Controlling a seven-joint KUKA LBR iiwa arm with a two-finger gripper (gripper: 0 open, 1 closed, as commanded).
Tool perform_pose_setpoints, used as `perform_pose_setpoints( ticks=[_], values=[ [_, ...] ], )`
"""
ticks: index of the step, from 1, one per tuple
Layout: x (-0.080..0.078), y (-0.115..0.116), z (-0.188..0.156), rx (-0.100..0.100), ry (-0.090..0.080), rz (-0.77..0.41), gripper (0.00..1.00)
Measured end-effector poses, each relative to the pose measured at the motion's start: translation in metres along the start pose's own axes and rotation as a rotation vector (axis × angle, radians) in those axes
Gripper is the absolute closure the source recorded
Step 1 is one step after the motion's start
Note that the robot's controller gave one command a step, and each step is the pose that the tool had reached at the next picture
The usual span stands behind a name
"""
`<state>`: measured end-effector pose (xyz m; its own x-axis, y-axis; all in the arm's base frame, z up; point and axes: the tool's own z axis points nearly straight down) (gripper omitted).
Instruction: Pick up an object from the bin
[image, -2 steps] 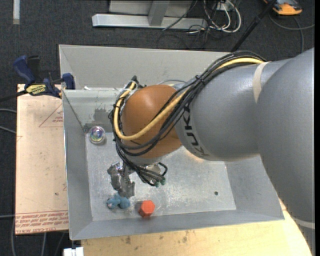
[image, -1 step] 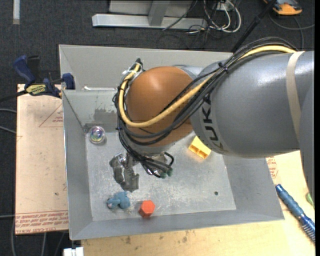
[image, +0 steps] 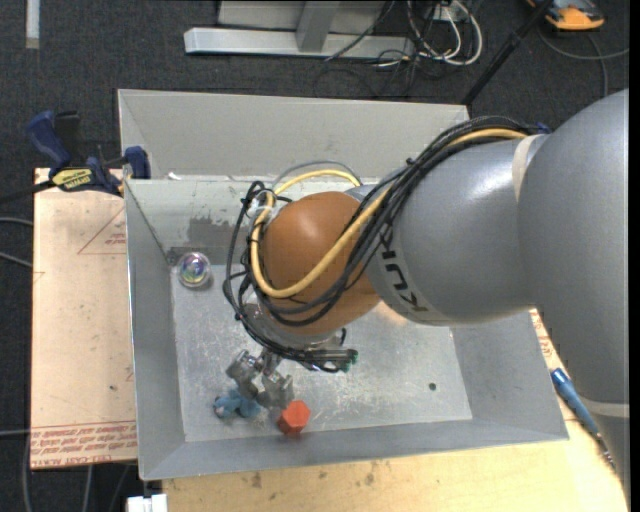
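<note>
so gripper (image: 262, 378) is low nr bin (image: 400, 375) front, small orange block (image: 292, 417) just beside it, blue bit (image: 232, 405) close too. can't tell if it's spread or closed

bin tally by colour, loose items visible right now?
Silvery: 1, shiny ball, at the bin's upper left
Blue: 1, small irregular piece, near the front wall
Orange-red: 1, small block, just right of the blue one
Total: 3 visible; the arm covers part of the bin floor.
</note>
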<state>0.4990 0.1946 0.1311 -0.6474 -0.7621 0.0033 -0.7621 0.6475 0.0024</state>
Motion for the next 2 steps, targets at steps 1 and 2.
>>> perform_pose_setpoints(
  ticks=[1,2],
  values=[
    [-0.001,0.000,-0.002,0.001,-0.004,0.000,0.00],
    [0.004,0.013,0.062,0.007,-0.012,-0.037,0.00]
  ],
)
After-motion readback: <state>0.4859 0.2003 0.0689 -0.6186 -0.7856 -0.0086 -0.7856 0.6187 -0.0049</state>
